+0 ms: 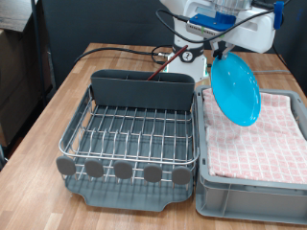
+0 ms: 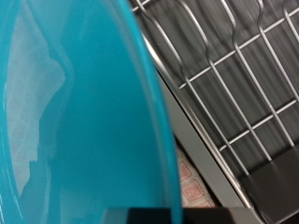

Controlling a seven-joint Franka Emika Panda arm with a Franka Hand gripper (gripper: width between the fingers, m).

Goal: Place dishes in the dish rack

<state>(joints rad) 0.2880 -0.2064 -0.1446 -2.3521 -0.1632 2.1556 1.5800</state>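
Observation:
My gripper (image 1: 220, 50) is shut on the top rim of the light-blue plate (image 1: 236, 89) and holds it on edge, tilted, in the air. The plate hangs over the grey bin, at the exterior view's right of the rack. In the wrist view the plate (image 2: 84, 112) fills most of the picture, with the rack's silver wires (image 2: 234, 84) beside and below it. A reddish-brown wooden spoon (image 1: 156, 67) stands in the dark grey caddy (image 1: 142, 93). My white base shows behind the caddy.
A grey bin (image 1: 249, 187) with a pink checked cloth (image 1: 259, 139) stands at the exterior view's right of the rack. Dark cables (image 1: 115, 50) lie on the wooden table (image 1: 43, 115) behind the rack. The rack's wire grid holds nothing.

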